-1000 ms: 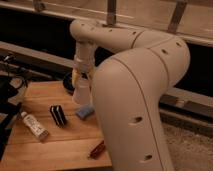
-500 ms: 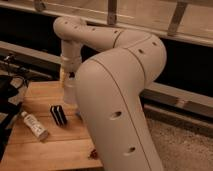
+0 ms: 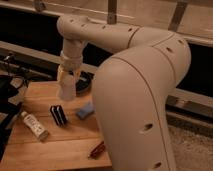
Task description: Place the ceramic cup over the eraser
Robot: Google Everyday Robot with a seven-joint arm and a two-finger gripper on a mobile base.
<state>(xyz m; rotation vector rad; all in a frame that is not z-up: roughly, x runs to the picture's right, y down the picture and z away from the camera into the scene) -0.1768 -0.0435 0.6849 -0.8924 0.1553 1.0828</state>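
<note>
The ceramic cup (image 3: 66, 90) is small, white and tapered. It hangs in my gripper (image 3: 67, 80), which is shut on its upper part and holds it above the wooden table (image 3: 45, 150). The eraser (image 3: 58, 115), a small block with black and white stripes, lies on the table just below and slightly in front of the cup. There is a gap between the cup and the eraser. My large white arm fills the right half of the view.
A blue squarish pad (image 3: 85, 111) lies right of the eraser. A dark round bowl (image 3: 85, 82) sits behind the cup. A white bottle (image 3: 34, 125) lies at the left and a red object (image 3: 97, 149) near the front edge. Dark gear and cables are at the far left.
My gripper has swung left with the cup, from above the blue pad to above the eraser. The arm now covers less of the table's right side.
</note>
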